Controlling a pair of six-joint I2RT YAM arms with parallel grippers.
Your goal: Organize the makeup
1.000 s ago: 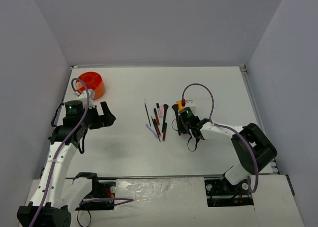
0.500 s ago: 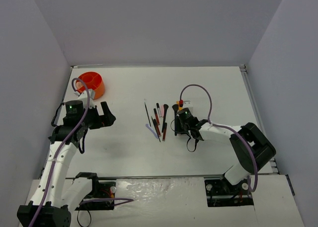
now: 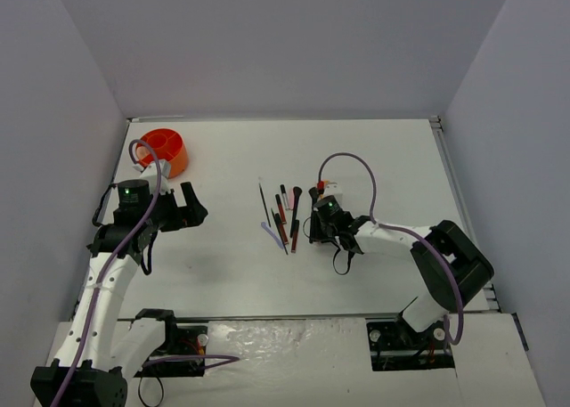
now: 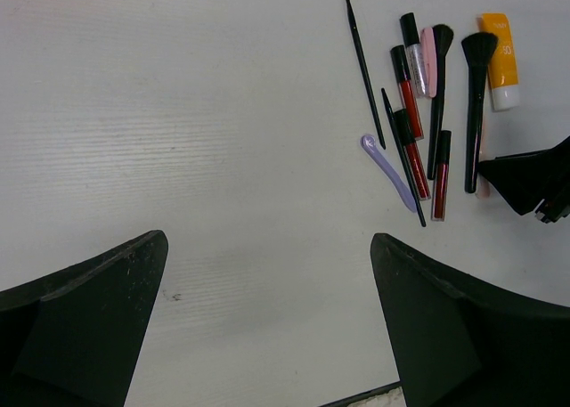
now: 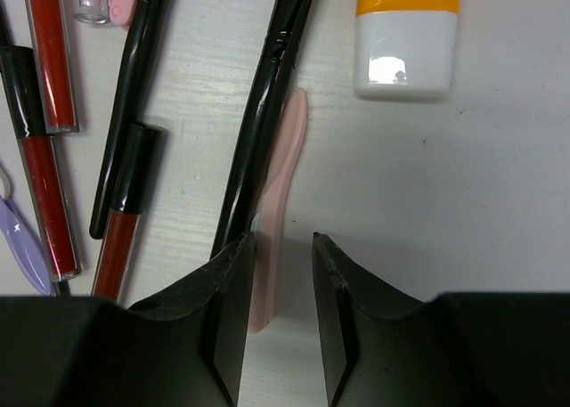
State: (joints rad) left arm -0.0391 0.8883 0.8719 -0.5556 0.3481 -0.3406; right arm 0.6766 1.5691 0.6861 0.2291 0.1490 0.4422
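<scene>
Beside the black brush [image 5: 270, 95], the right claw [image 5: 282, 247], narrowly parted around the pink stick [image 5: 287, 149], should centre before pinching it alone.

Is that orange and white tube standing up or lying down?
Lying down. The orange-white tube rests flat on the table, its long side showing, beside the black brush.

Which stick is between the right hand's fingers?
The pale pink stick, beside the black brush handle, sits between the fingers of the right hand. The red tubes and lilac stick lie outside them.
</scene>
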